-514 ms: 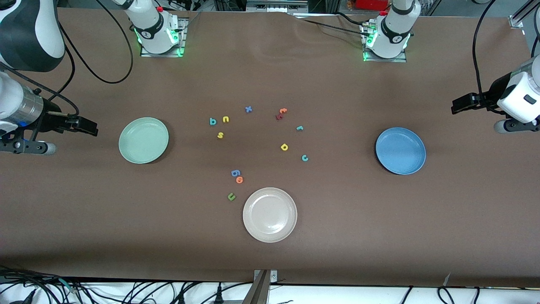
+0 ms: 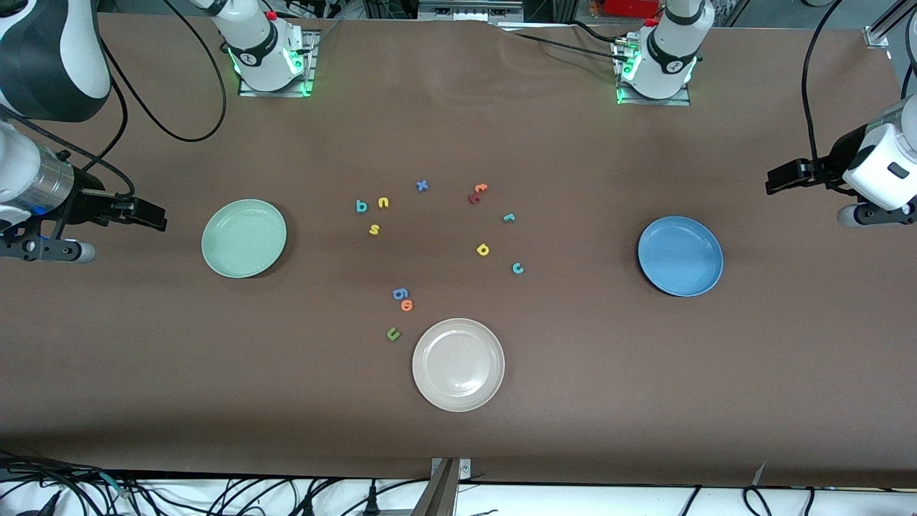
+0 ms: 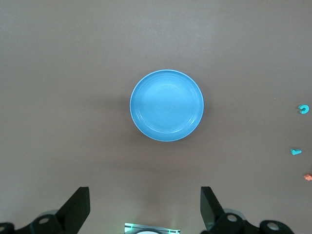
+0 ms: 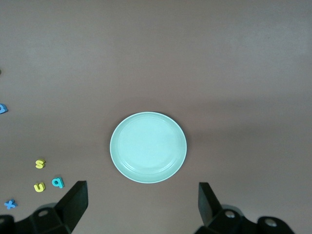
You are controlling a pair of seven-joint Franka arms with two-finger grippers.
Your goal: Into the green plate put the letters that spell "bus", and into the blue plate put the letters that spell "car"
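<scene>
The green plate [image 2: 243, 238] [image 4: 148, 147] lies toward the right arm's end of the table and the blue plate [image 2: 680, 256] [image 3: 166, 105] toward the left arm's end; neither holds anything. Between them lie the teal b [image 2: 361, 206], yellow u [image 2: 383, 202] and yellow s [image 2: 374, 229], grouped nearer the green plate. The teal r [image 2: 509, 217], yellow a [image 2: 483, 249] and teal c [image 2: 517, 268] are scattered nearer the blue plate. My right gripper [image 4: 142, 190] hangs open high over bare table beside the green plate. My left gripper [image 3: 145, 195] hangs open high beside the blue plate.
A white plate [image 2: 458, 364] sits nearer the front camera, mid-table. Other letters lie around: blue x [image 2: 422, 185], orange t [image 2: 481, 188] against a dark red letter [image 2: 473, 198], a blue letter [image 2: 400, 293], orange o [image 2: 407, 305], green u [image 2: 392, 333].
The left arm's hand has shifted very slightly. Nothing on the table has moved.
</scene>
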